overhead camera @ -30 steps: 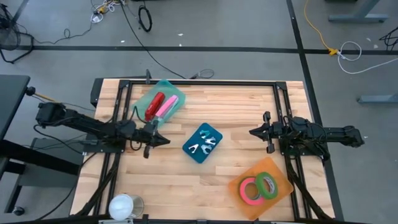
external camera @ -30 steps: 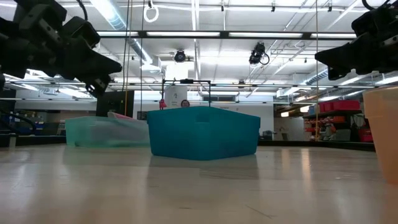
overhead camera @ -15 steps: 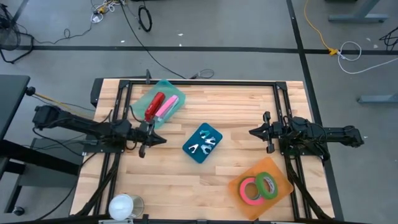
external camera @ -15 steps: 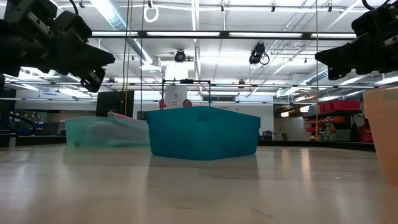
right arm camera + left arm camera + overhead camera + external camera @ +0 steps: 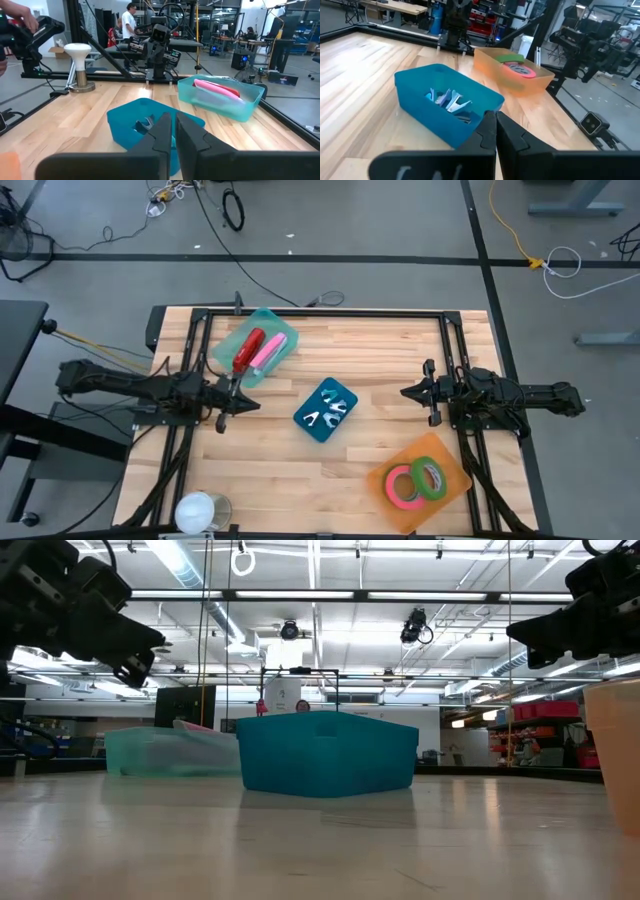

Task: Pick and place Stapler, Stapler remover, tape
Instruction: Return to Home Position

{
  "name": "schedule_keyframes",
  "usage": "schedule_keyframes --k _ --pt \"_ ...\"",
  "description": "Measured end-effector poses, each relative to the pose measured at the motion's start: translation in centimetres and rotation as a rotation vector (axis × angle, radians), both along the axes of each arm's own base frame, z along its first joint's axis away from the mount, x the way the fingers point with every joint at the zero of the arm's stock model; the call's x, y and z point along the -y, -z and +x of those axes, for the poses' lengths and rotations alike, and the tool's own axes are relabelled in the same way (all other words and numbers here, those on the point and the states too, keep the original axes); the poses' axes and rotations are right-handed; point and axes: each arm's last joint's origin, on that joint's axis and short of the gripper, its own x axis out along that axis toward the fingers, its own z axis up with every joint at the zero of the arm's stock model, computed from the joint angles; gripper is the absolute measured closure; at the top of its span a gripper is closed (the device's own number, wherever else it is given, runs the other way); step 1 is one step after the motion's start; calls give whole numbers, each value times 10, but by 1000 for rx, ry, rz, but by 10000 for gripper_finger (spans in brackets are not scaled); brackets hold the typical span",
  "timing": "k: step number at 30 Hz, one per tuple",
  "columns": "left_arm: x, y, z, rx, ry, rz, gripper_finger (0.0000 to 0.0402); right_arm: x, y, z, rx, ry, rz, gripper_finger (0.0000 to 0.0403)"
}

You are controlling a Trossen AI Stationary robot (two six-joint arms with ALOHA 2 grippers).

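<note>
High view: my closed left end effector (image 5: 250, 403) has drawn back from the blue plastic bin (image 5: 312, 423) toward home; right end effector (image 5: 407, 392) rests slightly open.

The red stapler (image 5: 247, 350) and the pink stapler (image 5: 268, 352) lie flat, side by side and touching, in the pale green bin (image 5: 286, 330) close to the left tool (image 5: 255, 402), on its far side. The staple removers (image 5: 326, 412) sit in a loose pale heap in the blue bin (image 5: 322, 435), between the left tool and the right tool (image 5: 405, 392). The pink tape (image 5: 403, 485) and green tape (image 5: 432, 477) lie flat, overlapping, in the orange bin (image 5: 425, 448) near the right tool, toward the desk's front edge.
</note>
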Motion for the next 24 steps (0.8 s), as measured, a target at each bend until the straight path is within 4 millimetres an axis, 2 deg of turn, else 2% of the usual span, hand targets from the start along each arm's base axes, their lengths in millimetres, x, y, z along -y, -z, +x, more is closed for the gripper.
schedule_keyframes --k 13,24 --pt "-1 4 -12 -39 -15 39 401 0 0 0 0 0 0 379" --pt "-4 0 -18 19 -86 79 401 0 0 0 0 0 0 379"
